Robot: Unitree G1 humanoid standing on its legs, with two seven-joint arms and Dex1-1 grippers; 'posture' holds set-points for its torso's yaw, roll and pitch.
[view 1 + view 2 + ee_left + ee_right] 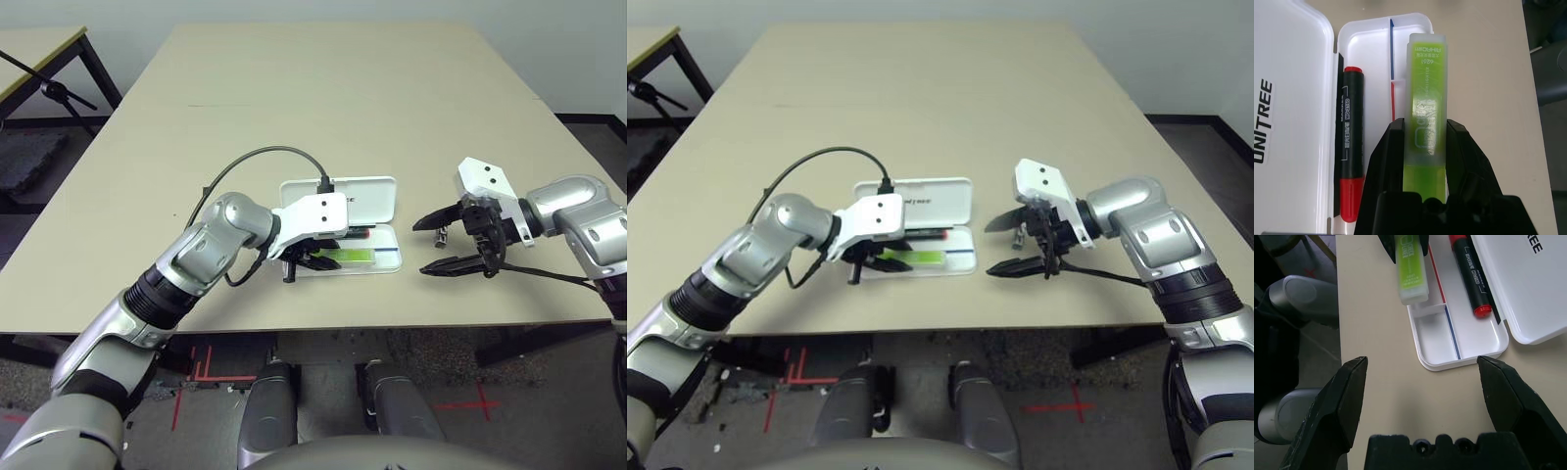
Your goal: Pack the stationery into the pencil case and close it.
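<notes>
— Where is the flat white hinged plastic pencil case [387, 257] right now?

— It lies open on the beige table [323, 108], near the front edge, its lid [362, 198] folded back flat with dark lettering on it. A red-and-blue stripe [1449, 328] runs along the inside of the tray.

— And the stationery?

— The black marker with red ends [1352, 166] lies in the tray on the lid side, along the hinge. The lime-green highlighter [1425, 103] is clamped between the two black fingers of the left gripper [312, 260], lengthwise over the tray's front part — its far end stops short of the tray's end wall. Whether it touches the tray floor I cannot tell.

— So the left jaws are holding it?

— Yes, closed narrowly on the highlighter's body, one finger on each long side.

— The right gripper [449, 243]?

— It hovers over the bare table just beside the case's right end, its fingers [1347, 396] spread wide with nothing between them. In the head views a small silver-and-black metallic piece [443, 235] shows near that gripper, between its two fingers; whether it rests on the table I cannot tell.
</notes>
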